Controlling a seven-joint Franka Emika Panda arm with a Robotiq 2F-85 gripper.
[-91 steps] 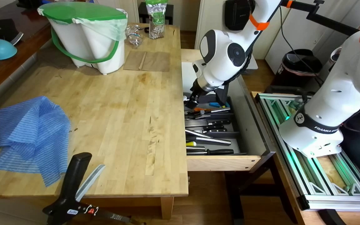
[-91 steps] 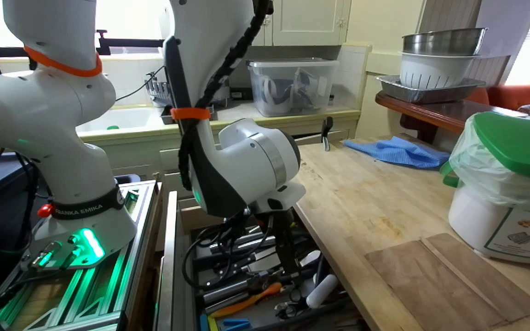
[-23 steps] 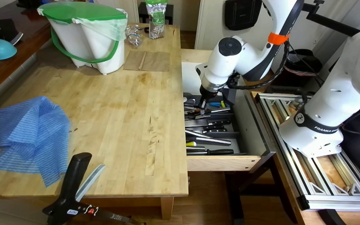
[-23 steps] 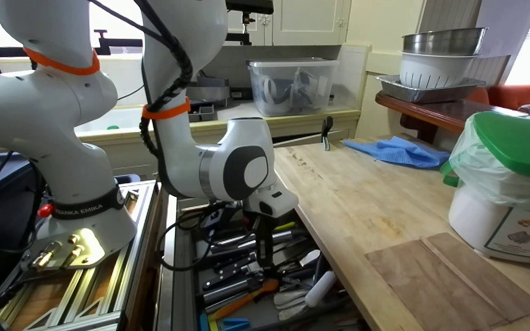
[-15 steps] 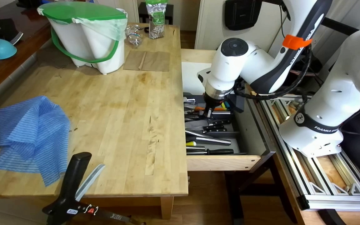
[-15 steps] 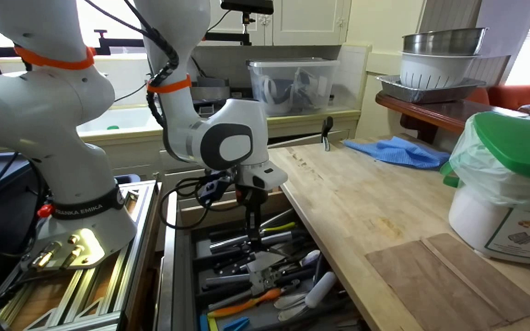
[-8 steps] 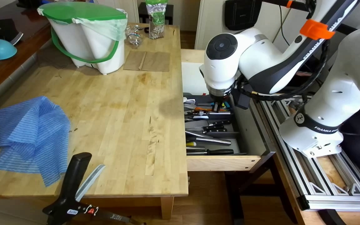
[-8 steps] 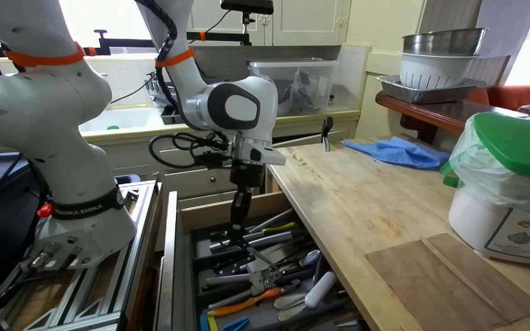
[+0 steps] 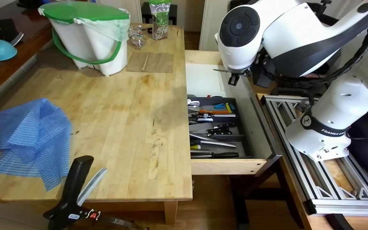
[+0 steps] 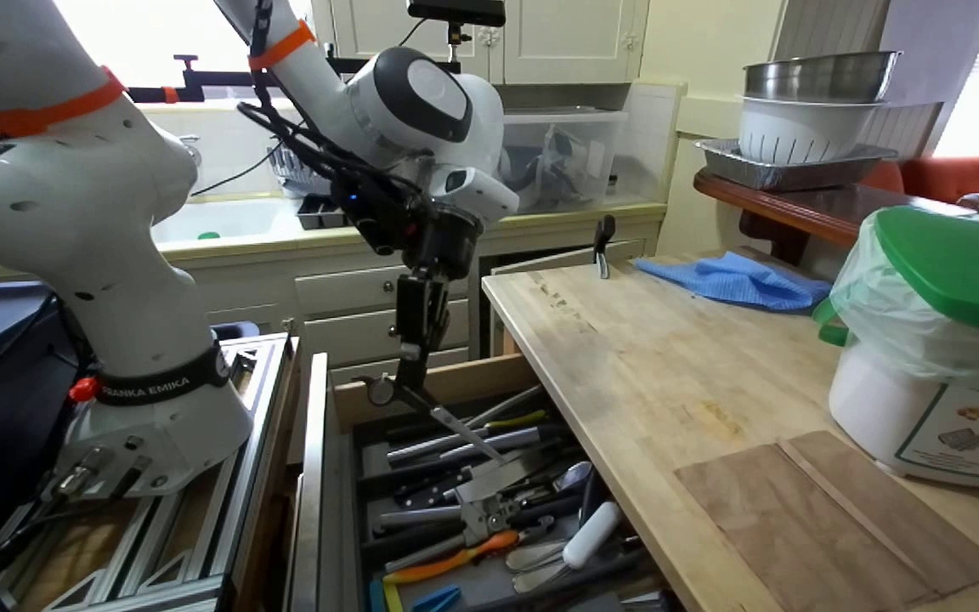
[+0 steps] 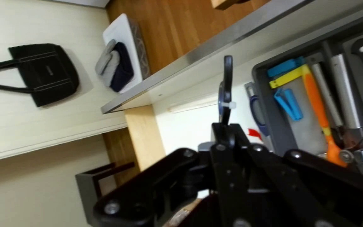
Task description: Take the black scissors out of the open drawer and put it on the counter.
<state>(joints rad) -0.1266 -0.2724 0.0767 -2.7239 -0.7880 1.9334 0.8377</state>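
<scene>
Already, it seems, the black scissors (image 10: 455,425) are up out of the dark tray (image 11: 277,130) and in the air, their blades slanting down and pointing toward the counter (image 9: 117,127), the handle loops sticking out on the opposite side. The gripper (image 10: 411,365) has its fingers pressed together on them, roughly where handles meet blades, though dark on dark makes the exact spot hard to read. Underneath is the drawer (image 9: 225,166) with its utensils (image 9: 220,125); the scissors hang above its pale lining, not yet over the wood top. So I'd call the taking-out half nearly done and the placing half not begun: what's left is crossing the counter's edge, lowering and letting go. Farther out, the counter carries a flat brown sheet (image 9: 160,62), a green-lidded bin (image 9: 88,41) and a blue cloth (image 9: 34,137).
</scene>
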